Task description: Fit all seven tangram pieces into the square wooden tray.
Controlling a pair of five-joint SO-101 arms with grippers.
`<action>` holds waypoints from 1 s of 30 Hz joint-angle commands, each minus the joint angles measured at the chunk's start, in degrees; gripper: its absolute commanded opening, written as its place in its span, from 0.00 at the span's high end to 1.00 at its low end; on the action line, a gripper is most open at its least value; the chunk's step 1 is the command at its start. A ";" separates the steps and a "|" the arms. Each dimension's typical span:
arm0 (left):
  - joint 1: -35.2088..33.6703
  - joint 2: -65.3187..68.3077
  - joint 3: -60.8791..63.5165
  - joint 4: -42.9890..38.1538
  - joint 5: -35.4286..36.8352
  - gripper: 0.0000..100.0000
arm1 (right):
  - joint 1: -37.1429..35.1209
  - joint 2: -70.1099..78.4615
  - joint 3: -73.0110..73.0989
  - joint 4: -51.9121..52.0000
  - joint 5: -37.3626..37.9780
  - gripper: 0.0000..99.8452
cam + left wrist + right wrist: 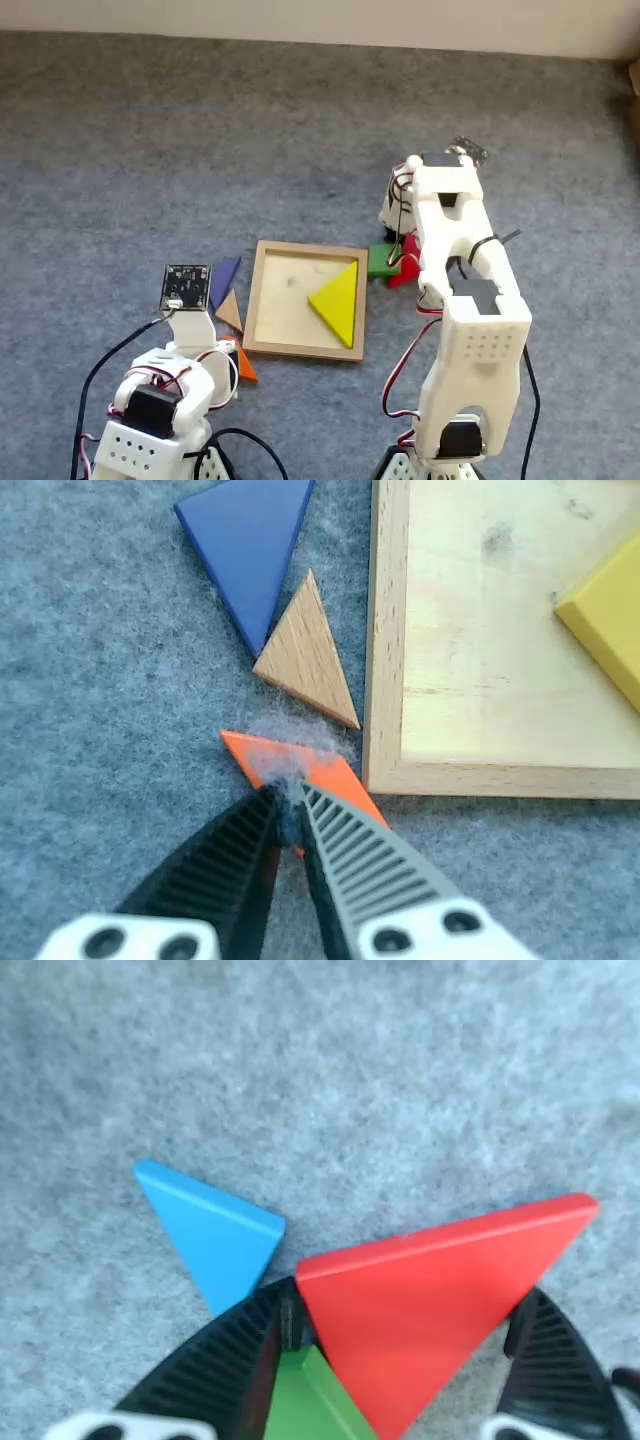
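Right wrist view has the right gripper (405, 1310) spread wide with the red triangle (440, 1260) between its jaws. Both jaws are open around the piece, so I judge it not gripped. The triangle's long edge runs roughly from jaw to jaw, and its body covers part of the green piece (305, 1400). The light blue triangle (215, 1230) lies on the carpet just beside them. In the high view this cluster sits just off the side of the square wooden tray (305, 248) that faces the right arm, so this arm is clearly the nearer one, and the red piece would have to travel sideways over the tray rim toward the bare floor next to the yellow triangle (340, 300). On the tray's opposite side, the left gripper (290, 798) is closed to a slit with its tips at the orange piece (310, 765), holding nothing that can be made out. Beyond it lie the wooden triangle (310, 665) and the dark blue triangle (250, 540).
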 commanded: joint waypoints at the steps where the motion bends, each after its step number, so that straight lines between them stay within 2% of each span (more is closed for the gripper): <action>1: 0.57 -0.48 1.19 0.09 -0.09 0.99 | 1.98 0.66 -4.35 -0.48 -4.84 0.69; 5: 0.57 -0.48 1.19 0.09 -0.09 0.99 | 2.95 0.84 -6.46 -0.48 -8.44 0.69; 14: 0.57 -0.48 1.19 0.09 -0.09 0.99 | 3.65 0.92 -6.81 -0.66 -8.88 0.69; 19: 0.57 -0.48 1.19 0.09 -0.09 0.99 | 3.82 0.75 -6.90 -1.01 -14.77 0.69; 25: 0.57 -0.48 1.19 0.09 -0.09 0.99 | 3.82 1.01 -6.90 -1.01 -15.03 0.68; 30: 0.57 -0.48 1.19 0.09 -0.09 0.99 | 3.65 1.19 -6.73 -1.10 -15.03 0.56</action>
